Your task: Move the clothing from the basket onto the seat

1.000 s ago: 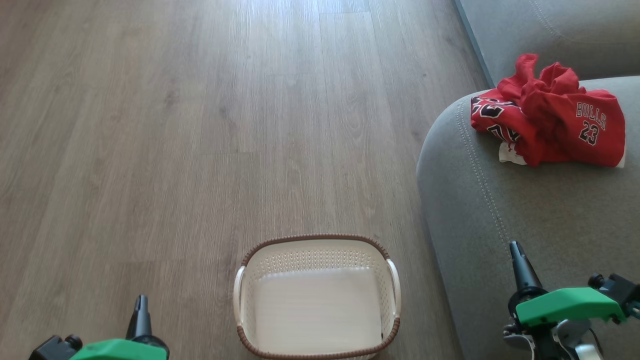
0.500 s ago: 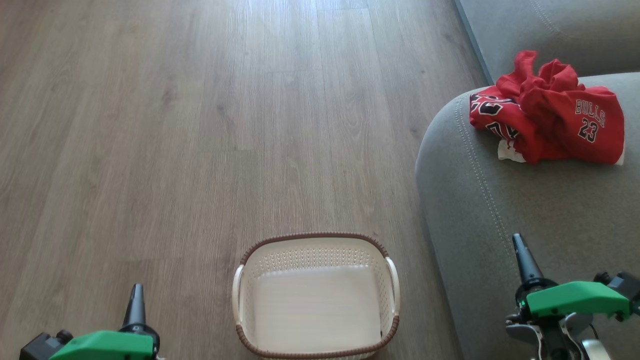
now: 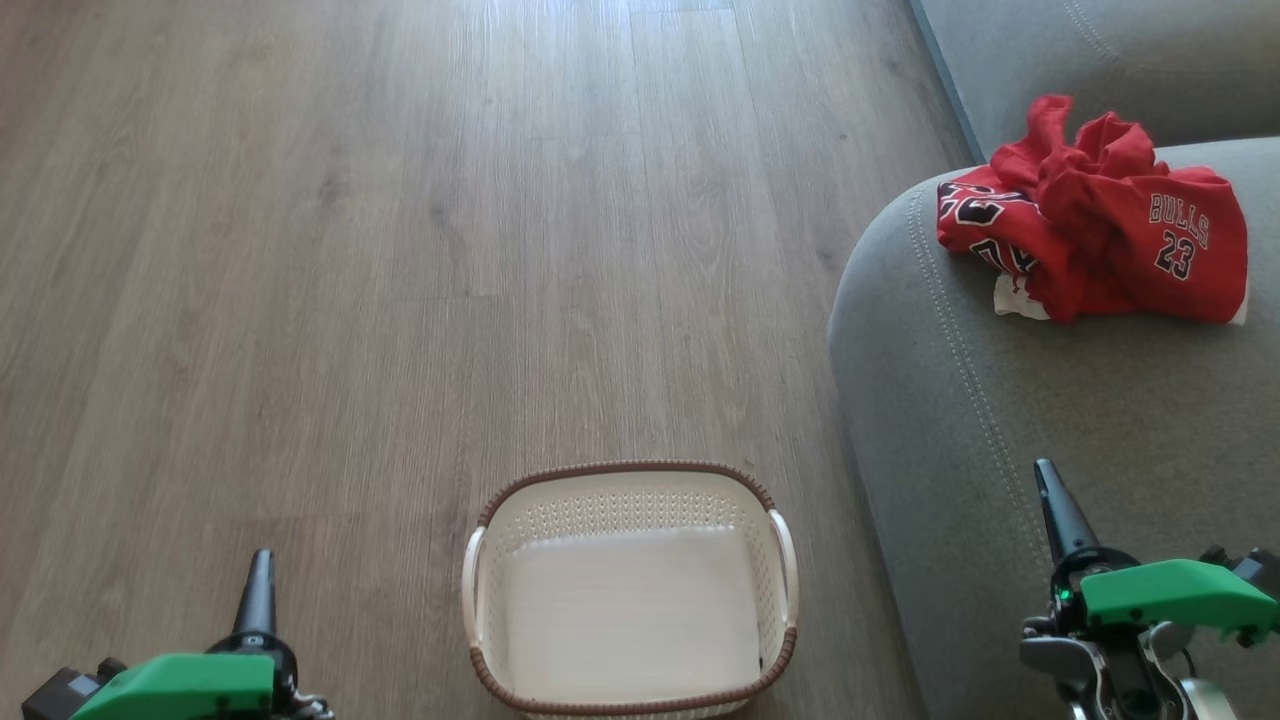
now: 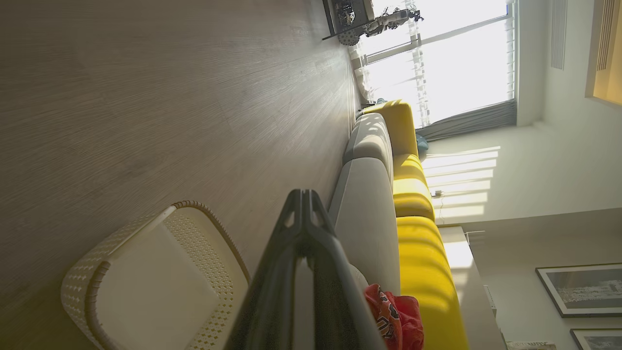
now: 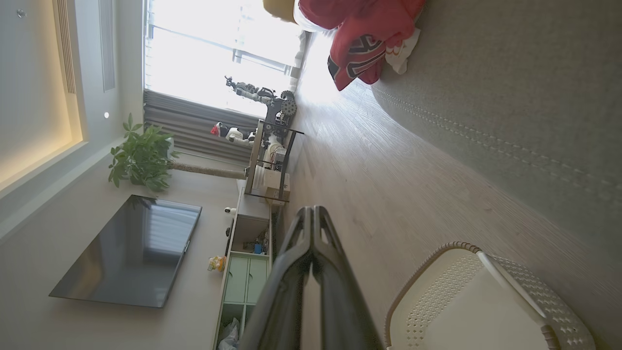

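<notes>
**A:** Where is the clothing (image 3: 1095, 235)?

**B:** On the seat (image 3: 1050, 420) — a red heap, far off on the right. It lies longer from left to right.

**A:** And the basket (image 3: 625, 468)?

**B:** Near us on the wood floor (image 3: 350, 250), close beside the seat. Nothing is in it.

**A:** Which arm is closer to the heap?

**B:** The right one. The right tool (image 3: 1048, 480) is over the near part of the seat, and the heap is farther away, a bit to its right. The left tool (image 3: 262, 560) is over the floor, left of the basket.

**A:** Are they holding anything?

**B:** No — both are pinched closed on nothing. I think the job isn't done yet.
</notes>
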Motion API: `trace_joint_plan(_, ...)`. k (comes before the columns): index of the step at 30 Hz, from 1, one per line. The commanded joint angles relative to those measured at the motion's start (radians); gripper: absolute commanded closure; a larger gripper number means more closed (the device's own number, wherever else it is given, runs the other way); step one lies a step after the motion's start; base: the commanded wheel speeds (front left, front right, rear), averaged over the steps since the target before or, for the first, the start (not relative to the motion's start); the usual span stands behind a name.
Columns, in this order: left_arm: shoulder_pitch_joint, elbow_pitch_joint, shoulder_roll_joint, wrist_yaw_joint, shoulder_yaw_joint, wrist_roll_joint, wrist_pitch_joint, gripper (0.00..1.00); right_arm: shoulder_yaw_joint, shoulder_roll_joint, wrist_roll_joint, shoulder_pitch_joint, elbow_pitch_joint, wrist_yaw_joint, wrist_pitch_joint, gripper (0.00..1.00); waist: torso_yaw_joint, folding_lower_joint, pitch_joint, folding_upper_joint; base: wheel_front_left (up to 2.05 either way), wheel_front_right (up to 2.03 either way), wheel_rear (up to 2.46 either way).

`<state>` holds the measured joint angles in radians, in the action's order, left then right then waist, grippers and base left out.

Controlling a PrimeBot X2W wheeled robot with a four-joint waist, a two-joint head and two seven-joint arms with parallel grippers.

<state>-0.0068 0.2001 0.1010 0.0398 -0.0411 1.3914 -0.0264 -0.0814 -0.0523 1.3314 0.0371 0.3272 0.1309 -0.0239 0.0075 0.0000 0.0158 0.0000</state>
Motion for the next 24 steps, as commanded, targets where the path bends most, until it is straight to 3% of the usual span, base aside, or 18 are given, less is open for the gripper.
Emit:
trace_joint_plan(1, -0.054, -0.037, 0.001, -0.015, 0.045, 0.023, -0.007, 1.0, 0.013, -0.015, 0.031, 0.066, -0.042, 0.0, -0.009, 1.0, 0.0, 0.0, -0.001, 0.0, 0.0, 0.0, 0.0)
trace_joint_plan(24, -0.093, -0.046, -0.039, -0.081, 0.14, 0.218, -0.072, 1.0, 0.004, -0.028, 0.297, 0.092, -0.065, 0.0, -0.058, 1.0, -0.008, 0.0, -0.012, 0.0, 0.0, 0.0, 0.0)
